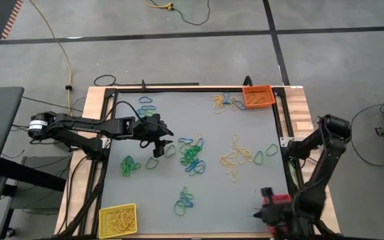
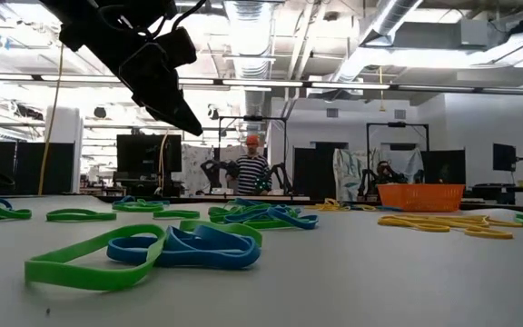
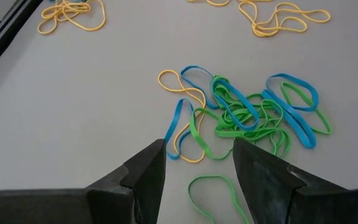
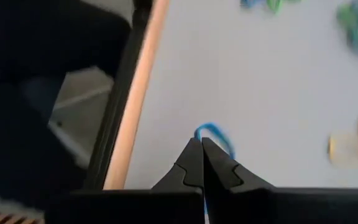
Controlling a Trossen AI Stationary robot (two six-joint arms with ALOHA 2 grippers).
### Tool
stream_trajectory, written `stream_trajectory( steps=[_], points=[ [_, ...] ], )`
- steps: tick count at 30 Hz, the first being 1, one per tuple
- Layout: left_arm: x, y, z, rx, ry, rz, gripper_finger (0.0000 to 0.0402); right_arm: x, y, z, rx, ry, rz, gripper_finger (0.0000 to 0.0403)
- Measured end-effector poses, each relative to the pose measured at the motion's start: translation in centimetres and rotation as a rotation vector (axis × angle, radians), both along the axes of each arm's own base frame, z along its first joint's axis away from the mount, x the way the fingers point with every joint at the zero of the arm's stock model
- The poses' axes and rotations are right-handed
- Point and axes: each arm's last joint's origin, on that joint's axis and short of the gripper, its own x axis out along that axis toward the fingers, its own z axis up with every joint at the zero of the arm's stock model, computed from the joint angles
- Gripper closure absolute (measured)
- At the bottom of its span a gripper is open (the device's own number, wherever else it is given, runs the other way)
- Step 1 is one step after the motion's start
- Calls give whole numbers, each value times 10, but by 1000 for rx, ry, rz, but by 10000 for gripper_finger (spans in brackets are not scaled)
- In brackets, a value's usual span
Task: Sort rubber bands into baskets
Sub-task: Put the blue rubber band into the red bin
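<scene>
The grey surface fills the overhead view inside a wooden frame, with the left arm reaching in from its left edge and the right arm folded at the right edge, near corner.

Baskets: from overhead, the yellow basket sits at the near left corner with yellow bands inside, and the orange basket at the far right corner. A red piece shows beneath the right arm's claw; whether it is the third basket cannot be told. The table-height view shows only the orange basket, far across the surface, and a person in a striped top standing in the room beyond.

Left claw: it hangs above the surface just left of the central tangle. Its wrist view shows the fingers spread apart with nothing between them, over one green loop, with the mixed blue, green and yellow pile just ahead. The table-height view shows it clear of the surface.

Right claw: fingers pressed together. A blue band shows at the tips in its wrist view, pinched between them. Overhead, this claw shows above the red piece.

Rubber bands: scattered in clusters. Overhead shows the central green and blue tangle, yellow loops right of centre, a cluster beside the orange basket, a green bunch at left, and another near the front edge. The table-height view adds a green band overlapping a blue one nearest the camera.
</scene>
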Motion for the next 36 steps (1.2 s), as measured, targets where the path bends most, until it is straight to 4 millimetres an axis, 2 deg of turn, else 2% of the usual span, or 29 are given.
stream_trajectory(
  steps=[6, 14, 36],
  points=[
    [0, 0, 0, 0, 0, 0, 223, -39, -10, 2, 29, 112, -171, 385],
    [0, 0, 0, 0, 0, 0, 223, -64, -11, -4, 60, 232, -297, 385],
    [0, 0, 0, 0, 0, 0, 223, -72, -12, -6, 96, 383, -393, 385]
  ],
)
